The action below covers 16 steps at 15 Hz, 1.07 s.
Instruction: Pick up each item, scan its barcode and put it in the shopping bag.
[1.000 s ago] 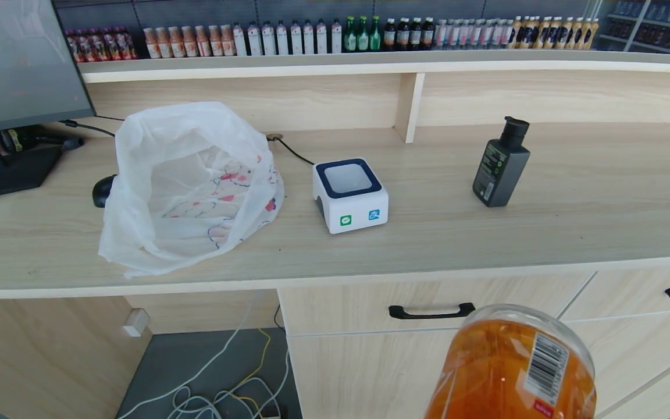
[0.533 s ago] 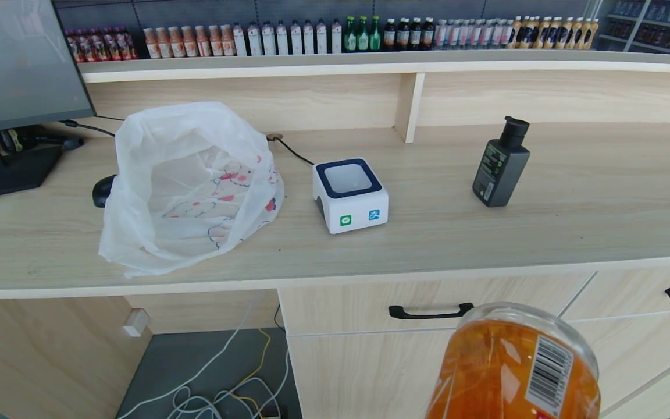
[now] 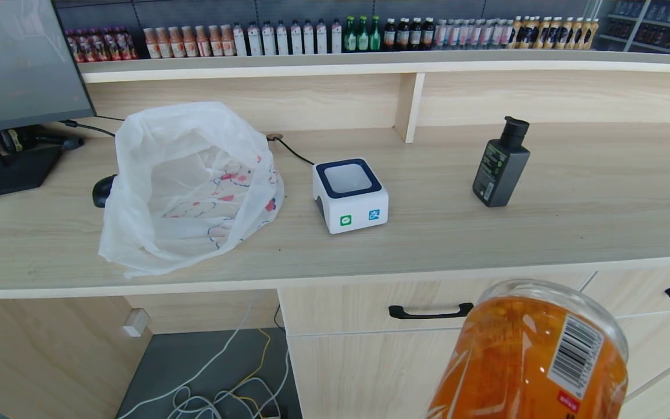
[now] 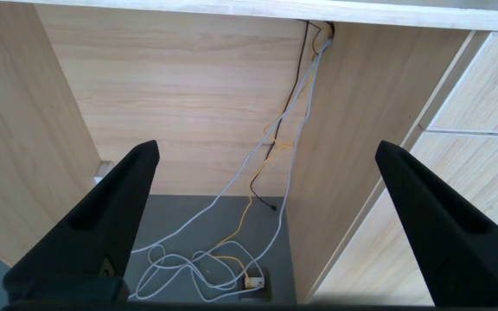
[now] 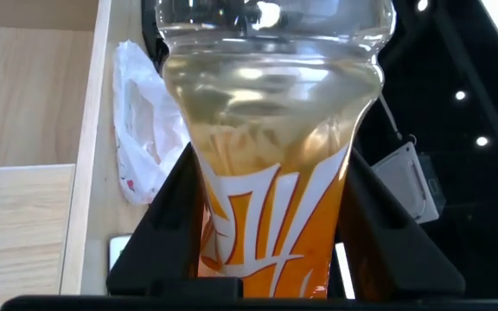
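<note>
Bottle of clear plastic with pale drink and an orange printed label sits clamped between the two black fingers of the right pincer (image 5: 271, 238), which press on its opposite sides. In the head view the bottle is tilted and held low on the robot's right, in front of the drawer fronts and off the pale wooden surface (image 3: 428, 238), with its white barcode label facing the camera.

The left pincer (image 4: 266, 233) hangs below the surface's edge with its fingers wide apart and nothing between them, above loose cables on the floor.

On the surface, a white translucent plastic shopping bag with a red and blue print (image 3: 189, 180) stands open at the left. A white cube scanner with a dark blue-framed top (image 3: 350, 195) is just beside it, near the middle. A dark grey bottle with a black pump cap (image 3: 501, 164) stands upright, well apart to the right.
</note>
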### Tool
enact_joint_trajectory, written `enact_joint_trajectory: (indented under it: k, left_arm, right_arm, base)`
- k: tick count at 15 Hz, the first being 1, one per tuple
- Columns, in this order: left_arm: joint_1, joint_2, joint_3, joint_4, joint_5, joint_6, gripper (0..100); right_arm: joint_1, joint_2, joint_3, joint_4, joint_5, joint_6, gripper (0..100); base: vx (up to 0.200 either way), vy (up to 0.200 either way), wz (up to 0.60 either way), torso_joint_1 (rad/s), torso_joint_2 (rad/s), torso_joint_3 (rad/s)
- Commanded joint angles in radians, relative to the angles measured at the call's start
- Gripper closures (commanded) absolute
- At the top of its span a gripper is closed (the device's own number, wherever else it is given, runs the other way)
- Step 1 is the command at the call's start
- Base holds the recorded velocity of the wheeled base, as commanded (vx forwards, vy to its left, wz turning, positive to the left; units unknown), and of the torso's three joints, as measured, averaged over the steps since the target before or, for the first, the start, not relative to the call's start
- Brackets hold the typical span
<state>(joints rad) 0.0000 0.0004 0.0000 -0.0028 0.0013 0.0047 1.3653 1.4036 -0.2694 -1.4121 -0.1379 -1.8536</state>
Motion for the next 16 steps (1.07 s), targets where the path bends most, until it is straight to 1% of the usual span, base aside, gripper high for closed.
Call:
enact_joint_trajectory:
  k: [1,7,8,9,10,11,13,16]
  left_arm:
    - [0.0,0.0,0.0,0.0,0.0,0.0,0]
    - [0.0,0.0,0.0,0.0,0.0,0.0,0]
    - [0.0,0.0,0.0,0.0,0.0,0.0,0]
    - [0.0,0.0,0.0,0.0,0.0,0.0,0]
    - [0.0,0.0,0.0,0.0,0.0,0.0,0]
    - [0.0,0.0,0.0,0.0,0.0,0.0,0]
    - [0.0,0.0,0.0,0.0,0.0,0.0,0]
    - [0.0,0.0,0.0,0.0,0.0,0.0,0]
  right_arm:
    - [-0.002,-0.002,-0.004,-0.001,0.0,-0.004,100]
    - [-0.002,-0.002,0.009,-0.001,0.0,0.008,100]
    - [-0.002,-0.002,0.012,-0.001,0.0,0.033,100]
    - [-0.005,-0.002,0.022,0.001,0.001,0.082,100]
    - [-0.009,-0.002,0.036,0.001,0.001,0.175,100]
    - [-0.011,0.002,0.045,0.001,0.001,0.237,100]
    - [-0.035,0.002,0.081,0.001,0.001,0.306,100]
    - [-0.054,-0.008,0.122,0.001,0.0,0.498,100]
  base:
    - [0.0,0.0,0.0,0.0,0.0,0.0]
    - [0.0,0.0,0.0,0.0,0.0,0.0]
    - [0.0,0.0,0.0,0.0,0.0,0.0]
    - [0.0,0.0,0.0,0.0,0.0,0.0]
    - [0.0,0.0,0.0,0.0,0.0,0.0]
    - [0.0,0.0,0.0,0.0,0.0,0.0]
    - [0.0,0.0,0.0,0.0,0.0,0.0]
    - [0.0,0.0,0.0,0.0,0.0,0.0]
